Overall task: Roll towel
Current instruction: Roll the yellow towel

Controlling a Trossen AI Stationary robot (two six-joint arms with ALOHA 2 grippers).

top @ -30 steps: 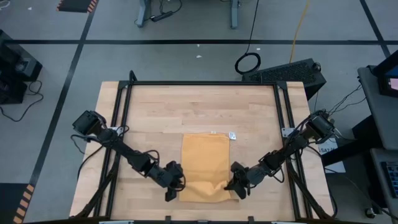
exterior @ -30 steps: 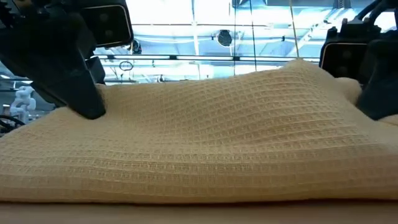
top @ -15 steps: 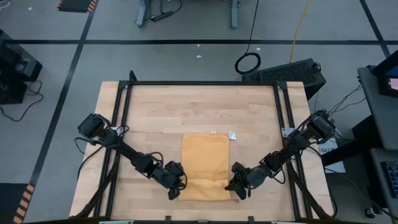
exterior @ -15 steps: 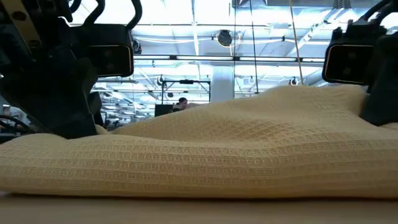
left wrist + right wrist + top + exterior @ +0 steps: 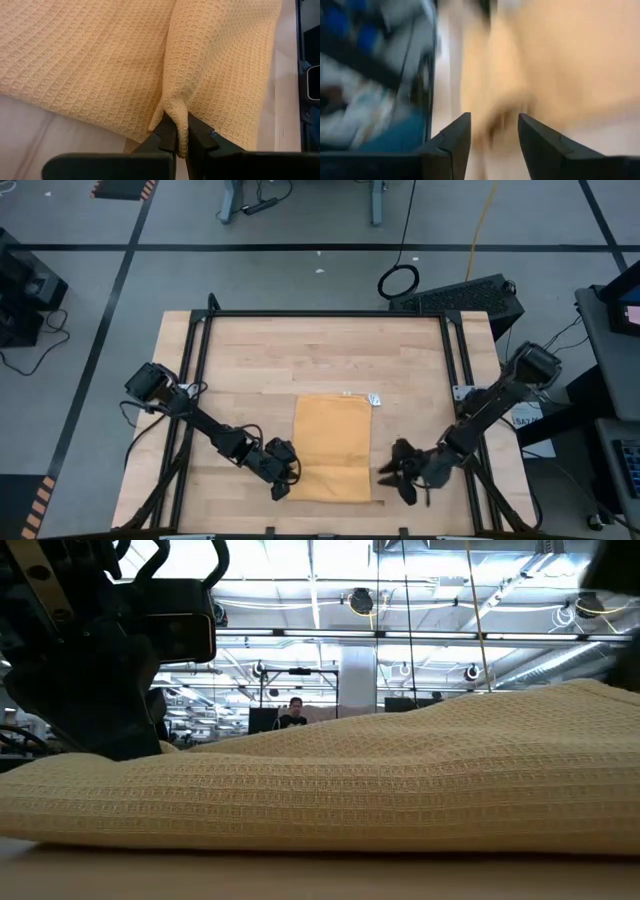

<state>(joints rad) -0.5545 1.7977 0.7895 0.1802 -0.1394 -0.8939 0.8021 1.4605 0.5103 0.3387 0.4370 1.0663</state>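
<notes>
From the high camera I see the towel (image 5: pixel 331 447) lying folded as a yellow rectangle on the table (image 5: pixel 300 360), toward the near edge and about midway between the arms. My left gripper (image 5: pixel 285 483) sits at the towel's near left corner. My right gripper (image 5: pixel 398 473) is raised above bare wood just beside the towel's right edge, apart from the cloth. A small white tag (image 5: pixel 374 398) lies at the towel's far right corner.

From the low camera the towel (image 5: pixel 400 780) fills the foreground as a long low mound, higher toward the right. The left arm's dark body stands against its left end. A person (image 5: pixel 294 714) shows far off in the room behind.

In the left wrist view the left gripper (image 5: pixel 178 141) is pressed together on a pinched fold of towel (image 5: pixel 100 65).

In the right wrist view, which is blurred, the right gripper (image 5: pixel 494 137) stands spread with nothing between its fingers (image 5: pixel 456 137); the towel (image 5: pixel 560 60) lies beyond them.
</notes>
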